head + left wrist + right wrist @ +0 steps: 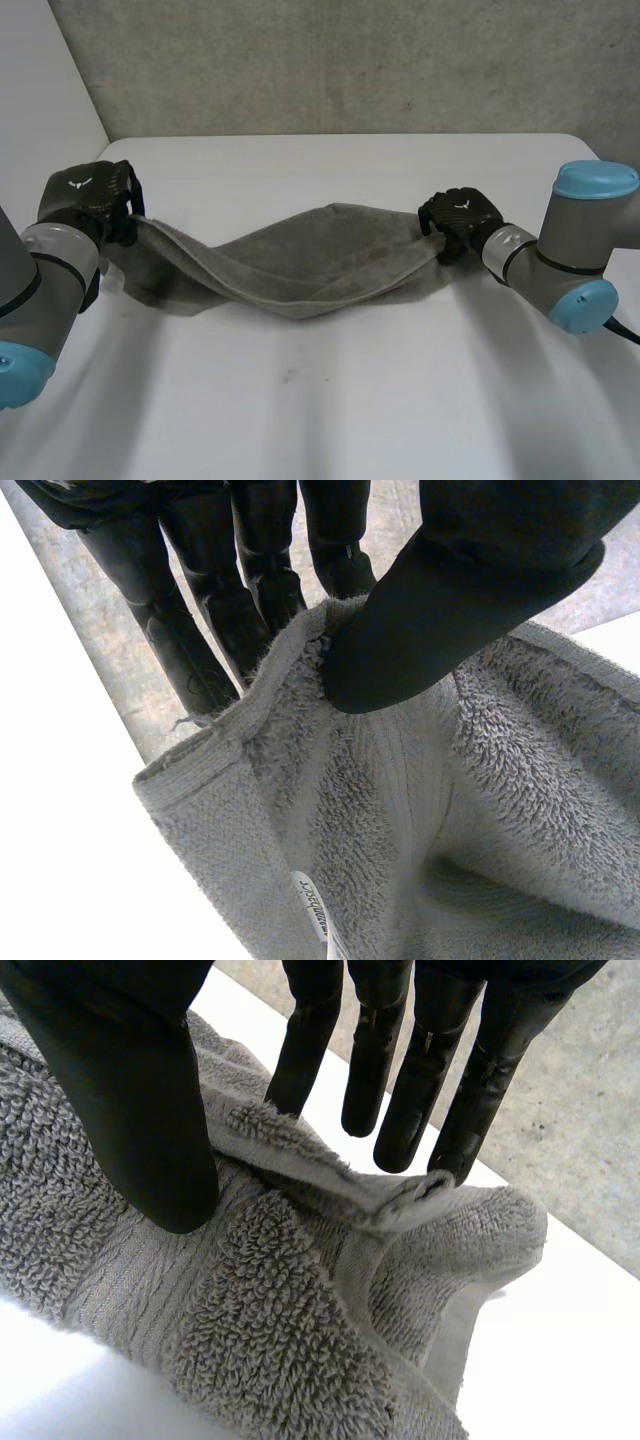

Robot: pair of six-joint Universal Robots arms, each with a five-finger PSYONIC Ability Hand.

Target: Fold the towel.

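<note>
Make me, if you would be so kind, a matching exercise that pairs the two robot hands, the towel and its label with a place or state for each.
Things:
1. left robot hand
2. right robot hand
3. towel
4. label

Places or states:
A. white, sewn at the towel's edge
B. grey, sagging toward the table between both hands
C. pinches the towel end that carries the label
D. pinches the towel's other end, far from the label

Pairs: 1-C, 2-D, 3-B, 4-A

Probably a robotics lab: a plain white table (330, 420) backs onto a rough grey wall (350, 60) (concrete-looking), with the left arm (45, 270) and right arm (570, 250) reaching over it.
</note>
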